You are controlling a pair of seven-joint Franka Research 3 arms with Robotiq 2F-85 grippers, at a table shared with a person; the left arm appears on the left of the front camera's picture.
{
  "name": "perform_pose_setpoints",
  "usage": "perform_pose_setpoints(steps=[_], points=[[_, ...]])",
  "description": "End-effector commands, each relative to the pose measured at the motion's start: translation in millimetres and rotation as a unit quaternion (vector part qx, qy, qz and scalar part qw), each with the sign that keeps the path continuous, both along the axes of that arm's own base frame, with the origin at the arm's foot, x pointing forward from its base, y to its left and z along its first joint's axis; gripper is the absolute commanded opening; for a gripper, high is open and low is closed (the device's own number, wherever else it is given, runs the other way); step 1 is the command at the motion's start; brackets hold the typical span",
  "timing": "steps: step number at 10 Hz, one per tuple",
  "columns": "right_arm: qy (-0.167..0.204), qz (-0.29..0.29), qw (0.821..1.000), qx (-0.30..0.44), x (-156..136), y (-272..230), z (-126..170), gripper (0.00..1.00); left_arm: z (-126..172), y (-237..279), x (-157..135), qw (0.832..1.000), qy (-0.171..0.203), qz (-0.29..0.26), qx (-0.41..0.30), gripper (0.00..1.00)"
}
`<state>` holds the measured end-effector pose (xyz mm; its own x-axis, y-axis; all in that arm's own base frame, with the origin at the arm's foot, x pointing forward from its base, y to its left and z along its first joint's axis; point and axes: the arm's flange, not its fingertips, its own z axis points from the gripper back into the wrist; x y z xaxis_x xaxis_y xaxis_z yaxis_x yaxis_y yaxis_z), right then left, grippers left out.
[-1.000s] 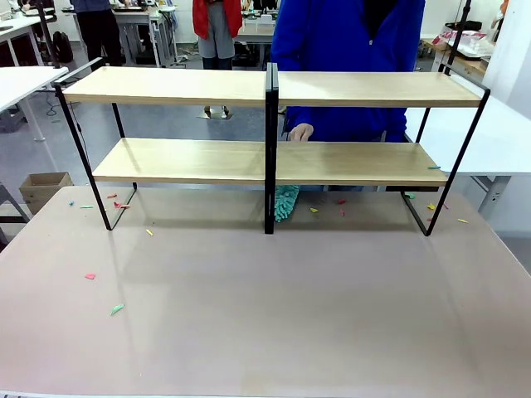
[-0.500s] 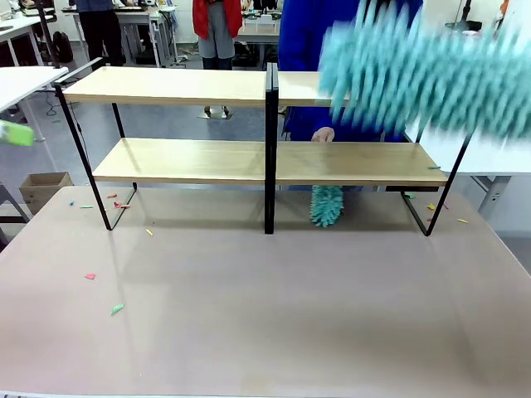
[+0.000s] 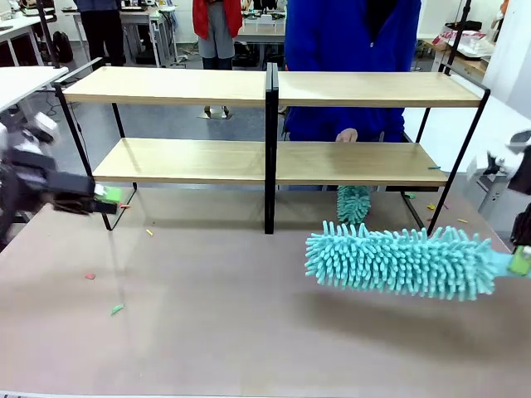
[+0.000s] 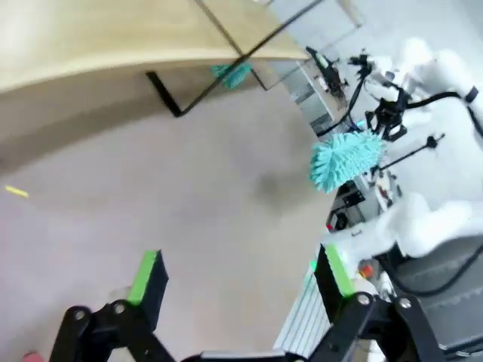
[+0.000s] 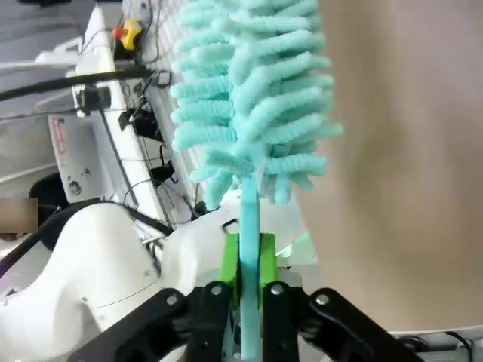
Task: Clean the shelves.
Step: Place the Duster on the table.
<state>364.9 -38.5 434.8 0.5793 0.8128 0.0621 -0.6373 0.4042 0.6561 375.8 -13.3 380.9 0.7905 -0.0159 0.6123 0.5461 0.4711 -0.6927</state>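
Nearest the camera, at about four o'clock in the front view, a teal chenille duster [image 3: 398, 261] is held lengthwise above the bare part of the pinkish surface [image 3: 249, 332]. Its thin handle is seen clamped between the green pads of the right pincer [image 5: 249, 264] in the right wrist view, with the fluffy head [image 5: 253, 98] rising toward twelve o'clock. In the front view that pincer [image 3: 521, 261] sits at the three o'clock edge.

At nine o'clock the left pincer [image 3: 106, 199] is seen blurred, above the surface near the rack's left foot. In the left wrist view its fingers [image 4: 149, 277] are spread well apart with nothing between them.

Small coloured scraps [image 3: 117, 309] are scattered over the surface, mostly toward eight o'clock and near the rack's feet.

Farther back, toward twelve o'clock, the shelves [image 3: 270, 124] stand upright on the surface: two light-wood boards in a thin black frame with a central black upright.

Behind them a person in a blue top [image 3: 353, 58] is seen, one hand [image 3: 347, 135] just beyond the lower board's far edge and a second teal duster [image 3: 354, 203] hanging beneath that board, at about two o'clock.
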Motion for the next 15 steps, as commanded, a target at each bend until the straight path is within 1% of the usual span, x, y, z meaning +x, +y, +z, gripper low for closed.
perform_pose_setpoints(steps=[1,2,5,6,7,8,9,10,11,12,13,14,15], points=[[-0.007,-0.024,0.999,0.035,20.5,-21.0,-18.6,0.12,-35.5,-25.8,-33.6,0.995,0.060,0.085,0.000,1.00],[-0.012,-0.033,0.999,0.032,28.9,-26.3,-24.4,0.12,0.0,0.0,0.0,1.000,0.000,0.000,0.000,1.00],[-0.006,-0.013,1.000,0.019,40.9,-23.6,-20.1,0.12,0.0,0.0,0.0,1.000,0.000,0.000,0.000,1.00],[0.002,-0.008,1.000,0.017,42.6,-21.5,-20.0,0.12,0.0,0.0,0.0,1.000,0.000,0.000,0.000,1.00],[0.001,-0.004,1.000,0.010,42.3,-21.3,-20.3,0.71,0.0,0.0,0.0,1.000,0.000,0.000,0.000,1.00],[-0.005,-0.012,1.000,0.002,42.1,-24.4,-17.0,0.71,0.0,0.0,0.0,1.000,0.000,0.000,0.000,1.00],[-0.025,-0.041,0.999,0.001,43.6,-32.8,-9.2,1.00,0.0,0.0,0.0,1.000,0.000,0.000,0.000,1.00],[-0.065,-0.109,0.992,0.003,47.3,-47.8,4.8,0.75,0.0,0.0,0.0,1.000,0.000,0.000,0.000,1.00],[-0.106,-0.176,0.978,0.035,48.0,-63.0,23.0,1.00,0.0,0.0,0.0,1.000,0.000,0.000,0.000,1.00],[-0.145,-0.239,0.957,0.073,43.5,-76.1,46.1,0.95,0.0,0.0,0.0,1.000,0.000,0.000,0.000,1.00],[-0.156,-0.265,0.943,0.130,35.4,-81.1,66.8,1.00,0.0,0.0,0.0,1.000,0.000,0.000,0.000,1.00],[-0.110,-0.272,0.937,0.190,24.5,-77.0,84.4,1.00,0.0,0.0,0.0,1.000,0.000,0.000,0.000,1.00],[-0.070,-0.261,0.937,0.221,13.0,-69.1,92.6,1.00,0.0,0.0,0.0,1.000,0.000,0.000,0.000,1.00]])
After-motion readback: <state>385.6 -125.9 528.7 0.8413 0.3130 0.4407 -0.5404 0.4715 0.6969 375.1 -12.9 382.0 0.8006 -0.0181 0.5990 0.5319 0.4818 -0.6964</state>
